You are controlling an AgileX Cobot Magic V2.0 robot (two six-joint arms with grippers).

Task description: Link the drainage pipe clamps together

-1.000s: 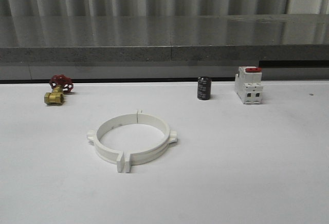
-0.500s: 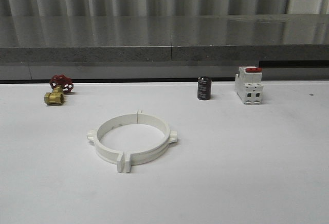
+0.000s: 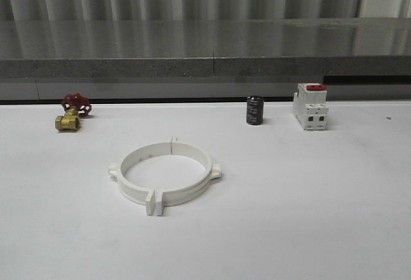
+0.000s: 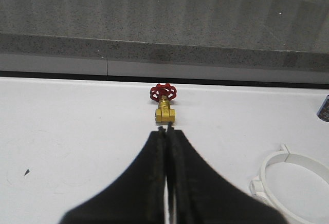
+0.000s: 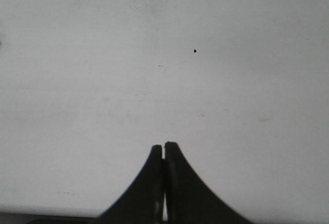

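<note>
No visible change across the front-view frames: no shift of the drainage pipe clamps (image 3: 165,175).

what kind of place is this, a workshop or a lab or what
Likely a robot test bench rather than a real workshop: a bare white table holds only scattered hardware samples, a brass valve with a red handwheel, a white plastic ring of two pipe clamps and a white breaker with a red switch.

A white tabletop (image 3: 334,216) holds three items along its far edge: a brass valve (image 3: 72,114) with a red handwheel at the left, a small black cylinder (image 3: 255,110) standing upright right of centre, and beside it a white breaker (image 3: 311,106) with a red switch.
</note>
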